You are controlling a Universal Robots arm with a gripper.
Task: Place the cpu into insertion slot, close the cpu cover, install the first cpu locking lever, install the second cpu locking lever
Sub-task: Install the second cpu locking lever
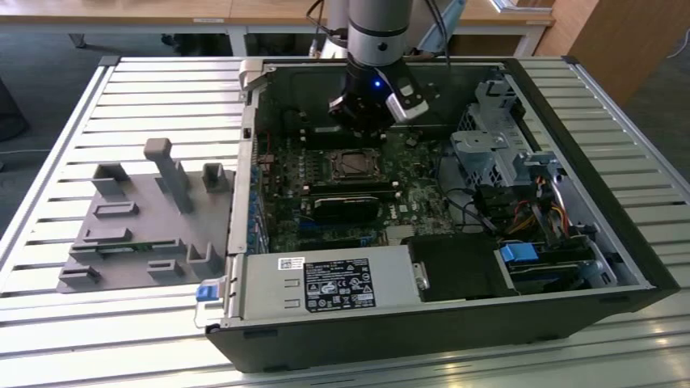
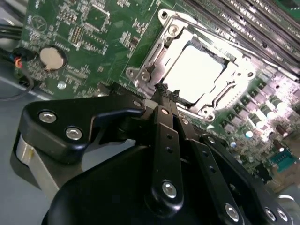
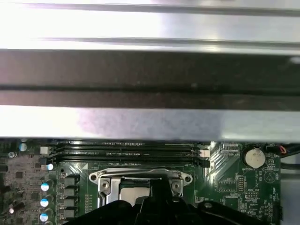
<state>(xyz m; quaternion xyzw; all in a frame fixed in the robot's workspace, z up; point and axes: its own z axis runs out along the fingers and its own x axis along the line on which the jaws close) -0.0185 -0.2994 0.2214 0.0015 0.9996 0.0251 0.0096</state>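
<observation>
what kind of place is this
Likely a robotics lab or test bench: an open computer case lies on a slatted metal table, a grey fixture block beside it, wooden desks behind.

White label on the power supply, lower centre of the exterior view, print too small to read

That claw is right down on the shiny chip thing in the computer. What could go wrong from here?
1. The gripper has its fingers together at the edge of the cpu cover, which lies over the cpu; a slip might scrape the green board beside it.
2. The memory slots sit close by, so a sideways move could knock them.
</observation>
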